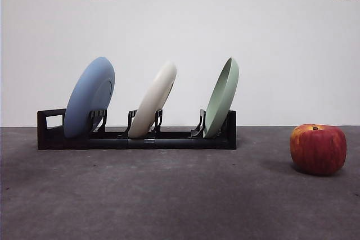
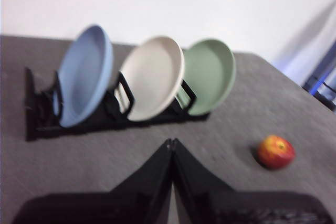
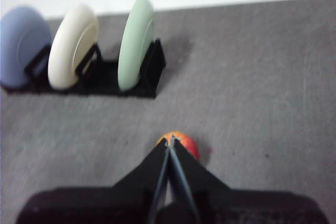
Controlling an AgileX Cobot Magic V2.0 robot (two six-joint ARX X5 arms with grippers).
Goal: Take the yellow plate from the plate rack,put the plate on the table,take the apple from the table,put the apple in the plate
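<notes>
Yellow plate (image 1: 153,102) sits tilted in the middle slot of the plate rack (image 1: 135,139), between blue plate (image 1: 90,96) and green plate (image 1: 222,98). Apple (image 1: 318,149) on tabletop (image 1: 169,195), well apart from rack. Left tool (image 2: 172,142) clenched, empty, off the rack. Right tool (image 3: 169,139) clenched, empty, apple just behind its tips.

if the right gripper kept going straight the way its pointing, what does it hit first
Most likely the red apple with yellow streaks: it sits just past the shut tips of the right gripper, partly hidden behind them. Depth is unclear, so it might pass above it.
</notes>
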